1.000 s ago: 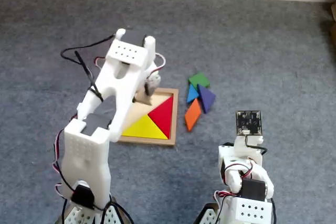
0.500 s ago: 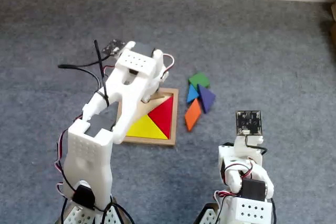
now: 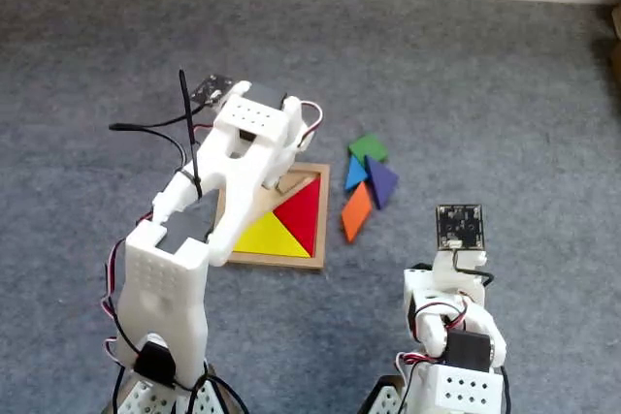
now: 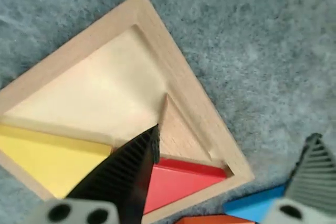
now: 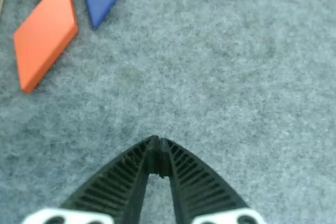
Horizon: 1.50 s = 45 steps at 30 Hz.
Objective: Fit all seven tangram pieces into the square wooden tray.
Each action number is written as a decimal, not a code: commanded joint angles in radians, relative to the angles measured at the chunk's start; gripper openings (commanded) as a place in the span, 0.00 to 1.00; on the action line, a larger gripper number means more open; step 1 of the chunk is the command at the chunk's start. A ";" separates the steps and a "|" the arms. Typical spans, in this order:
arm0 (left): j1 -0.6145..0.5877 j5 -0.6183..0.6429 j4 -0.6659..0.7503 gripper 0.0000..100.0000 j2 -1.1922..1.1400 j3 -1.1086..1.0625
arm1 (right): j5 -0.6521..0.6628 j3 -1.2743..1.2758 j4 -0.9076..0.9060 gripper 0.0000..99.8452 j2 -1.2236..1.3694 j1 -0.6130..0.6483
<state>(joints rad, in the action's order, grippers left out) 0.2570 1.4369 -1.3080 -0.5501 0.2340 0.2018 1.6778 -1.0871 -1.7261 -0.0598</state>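
The square wooden tray lies mid-table and holds a red triangle and a yellow triangle. In the left wrist view a pale wood-coloured triangle lies flat in the corner of the tray, beside the red triangle and the yellow one. My left gripper hangs open over that corner, holding nothing. Right of the tray lie green, light blue, dark blue and orange pieces. My right gripper is shut and empty, over bare carpet near the orange piece.
Grey carpet covers the whole surface. The left arm reaches over the tray's left half and hides it. The right arm stands folded at the front right. Open carpet lies beyond and to the right of the loose pieces.
The left arm has swung a little to the right and its wrist has turned over the tray's far corner; it has hardly moved in the last half second. The right arm has kept still.
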 commanded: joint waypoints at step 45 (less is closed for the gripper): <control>-0.074 -1.323 -0.230 0.01 -0.136 0.236 | 0.012 0.081 -0.001 0.02 -0.012 -0.015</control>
<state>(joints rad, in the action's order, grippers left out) 0.1511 0.1204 -1.5566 -0.6728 0.4304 0.2018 1.6778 -1.0871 -1.7261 -0.0598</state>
